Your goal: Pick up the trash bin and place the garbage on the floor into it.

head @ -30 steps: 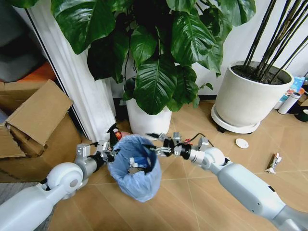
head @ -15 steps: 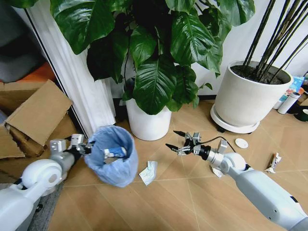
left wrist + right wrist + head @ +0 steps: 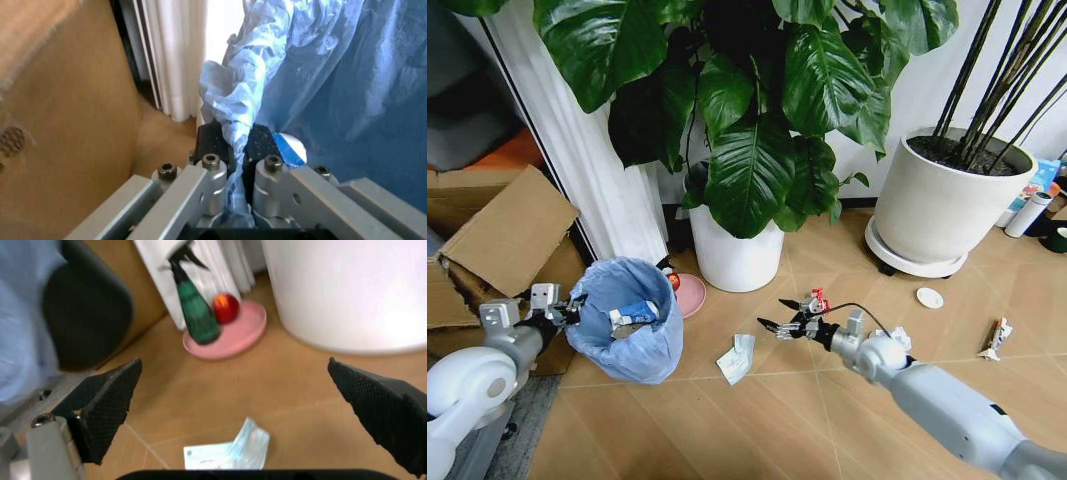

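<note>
The trash bin [image 3: 627, 335] is a small round bin lined with a crinkly, thin light-blue plastic bag [image 3: 320, 85] that puffs out over its rim; it sits tilted at about 8 o'clock in the head view, beside a brown cardboard box [image 3: 497, 240]. The left hand [image 3: 542, 305] reaches in from 9 o'clock with its arm nearly level, and its metal fingers [image 3: 213, 175] are pinched tight on a twisted fold of the bag at the bin's rim.

The floor [image 3: 807, 400] is light brown wood-look tiles laid in a grid. On it, just right of the bin, lies a folded white paper packet [image 3: 737, 358], flat and creased. A small white disc [image 3: 929, 297] lies at 3 o'clock near the big white plant pot [image 3: 947, 200], and a slim wrapper [image 3: 996, 338] lies farther right.

The right hand [image 3: 782, 322] stretches low from 4 o'clock toward the centre, above the packet, its black textured fingers [image 3: 110, 400] spread wide with nothing between them. A green spray bottle [image 3: 197, 310] stands on a pink saucer [image 3: 233, 337].
</note>
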